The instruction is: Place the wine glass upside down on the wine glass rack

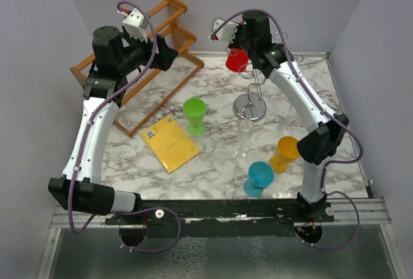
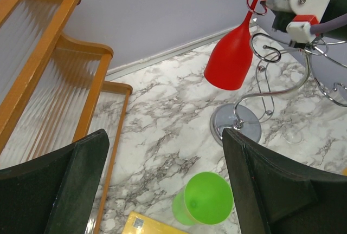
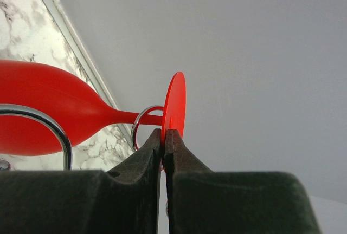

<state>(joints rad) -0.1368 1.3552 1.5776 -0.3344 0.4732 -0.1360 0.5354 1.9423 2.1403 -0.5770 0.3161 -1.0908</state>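
The red wine glass (image 1: 236, 60) hangs upside down, bowl down and foot up. Its stem passes through a curled loop (image 3: 142, 120) of the silver wine glass rack (image 1: 250, 106), whose round base (image 2: 237, 123) stands on the marble table. My right gripper (image 3: 163, 134) is shut on the edge of the glass's red foot disc (image 3: 174, 104), above the rack's arm. In the left wrist view the glass (image 2: 230, 60) dangles beside the rack's scrolls. My left gripper (image 2: 164, 136) is open and holds nothing, raised over the table to the left, near the wooden rack.
A slatted wooden rack (image 1: 151, 66) stands at the back left. A green glass (image 1: 194, 115) and a yellow booklet (image 1: 170, 143) are mid-table. A clear glass (image 1: 244, 137), an orange glass (image 1: 284, 153) and a blue glass (image 1: 258, 177) stand in front of the wire rack.
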